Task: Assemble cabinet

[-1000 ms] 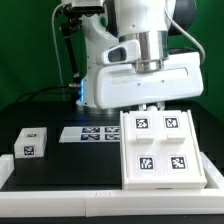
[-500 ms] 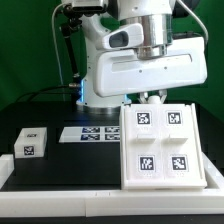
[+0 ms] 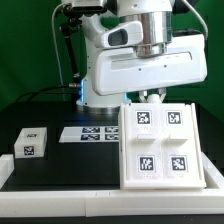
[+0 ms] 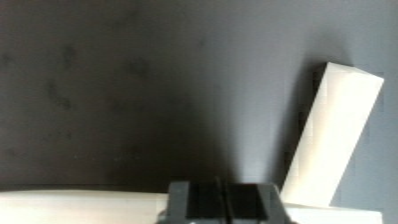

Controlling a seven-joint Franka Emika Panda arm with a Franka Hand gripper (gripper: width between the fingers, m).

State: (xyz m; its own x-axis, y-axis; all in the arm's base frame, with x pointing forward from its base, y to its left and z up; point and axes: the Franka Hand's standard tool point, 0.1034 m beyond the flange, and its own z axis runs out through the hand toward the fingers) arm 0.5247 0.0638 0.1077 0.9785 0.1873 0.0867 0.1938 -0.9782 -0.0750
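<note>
The gripper [image 3: 150, 98] hangs over the far edge of the large white plastic cabinet box [image 3: 160, 141] — fingers apparently pressed together, holding nothing.

Bulky white arm [image 3: 145, 75], grey wrist collar [image 3: 150, 32]

Black table [image 3: 60, 170] carries three items: small tagged drawer block [image 3: 32, 142] at the exterior view's left, flat marker board [image 3: 90, 133] mid-table toward the far side, and large white cabinet body [image 3: 160, 145] at the exterior view's right, just beside the board.
</note>
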